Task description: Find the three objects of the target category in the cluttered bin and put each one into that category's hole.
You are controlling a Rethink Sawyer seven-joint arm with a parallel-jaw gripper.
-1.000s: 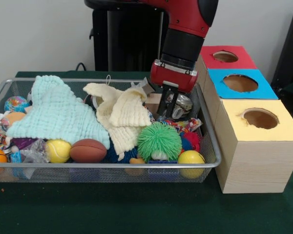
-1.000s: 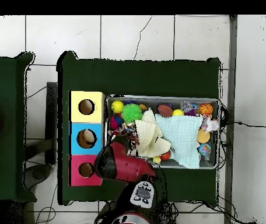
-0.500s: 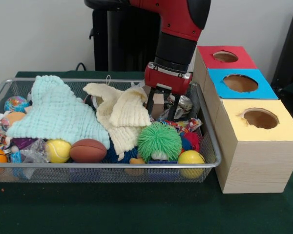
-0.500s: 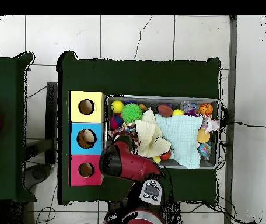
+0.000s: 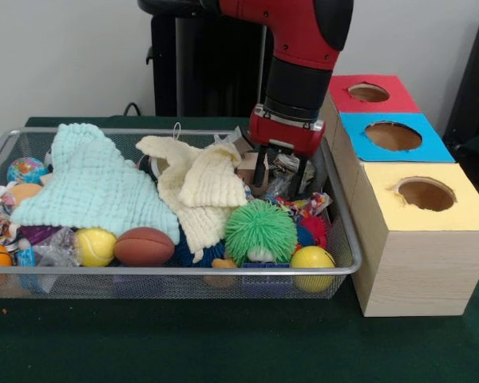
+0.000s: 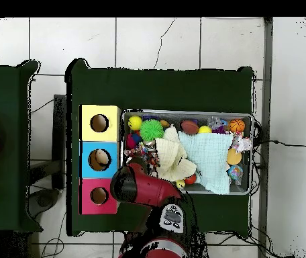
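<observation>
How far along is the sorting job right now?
One pale object already sits inside the blue-topped box's hole; the yellow and red holes look empty. The gripper, fingers spread, hangs low over the clutter at the wire mesh bin's box end, holding nothing visible. Further picks apparently remain.

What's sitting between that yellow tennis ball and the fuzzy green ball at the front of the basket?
Front view: a brown toy football, then the pale yellow cloth's hanging end.

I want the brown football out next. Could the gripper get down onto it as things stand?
Probably yes. The brown football lies uncovered at the bin's front edge, between a yellow ball and the cream cloth. The gripper hangs at the bin's other end, so it must cross first.
</observation>
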